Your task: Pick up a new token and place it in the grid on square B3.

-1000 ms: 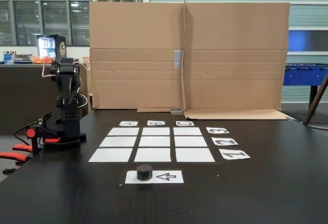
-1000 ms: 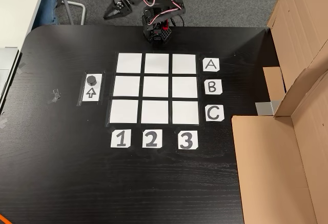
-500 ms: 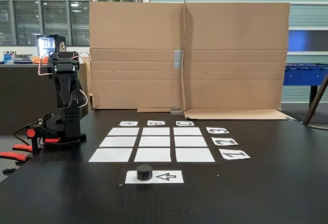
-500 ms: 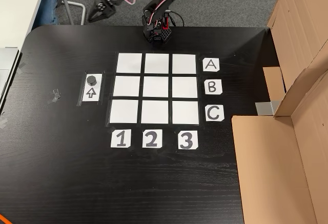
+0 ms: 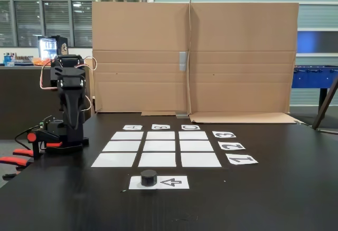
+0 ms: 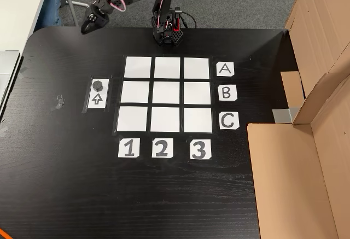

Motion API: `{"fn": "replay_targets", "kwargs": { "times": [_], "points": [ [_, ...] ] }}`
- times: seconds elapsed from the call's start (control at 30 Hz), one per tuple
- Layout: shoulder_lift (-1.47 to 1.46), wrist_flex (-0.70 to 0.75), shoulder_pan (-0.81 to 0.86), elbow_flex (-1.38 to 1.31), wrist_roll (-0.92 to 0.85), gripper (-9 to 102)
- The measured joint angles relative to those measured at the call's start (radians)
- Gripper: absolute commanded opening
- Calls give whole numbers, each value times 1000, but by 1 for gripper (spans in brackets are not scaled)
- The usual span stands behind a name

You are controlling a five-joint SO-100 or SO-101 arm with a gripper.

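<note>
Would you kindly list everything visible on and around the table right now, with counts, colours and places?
token: one, dark grey, on the arrow sheet, left of the grid in the top-down fixed view.
arrow sheet: one, white with a printed arrow, left of the grid.
grid: nine blank white rectangles, three by three, table centre.
square B3: one, white, empty, beside label B.
labels: six, white; A B C on the right, 1 2 3 below.
table: one, black.
cardboard panels: brown, along the table's far edge in the front fixed view.
arm base: black, at the table's top edge.
gripper: black, raised near the table's top-left corner; jaws shut, empty.
</note>
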Motion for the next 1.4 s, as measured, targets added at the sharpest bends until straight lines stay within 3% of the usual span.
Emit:
{"fn": "replay_targets", "kwargs": {
  "times": [0.47, 1.23, 1.4],
  "points": [
    [-252, -29, -67, -179, -17, -1],
    [-336, -21, -468, -179, -6, -1],
    [-364, 51, -489, -179, 40, -1]
  ]
}}
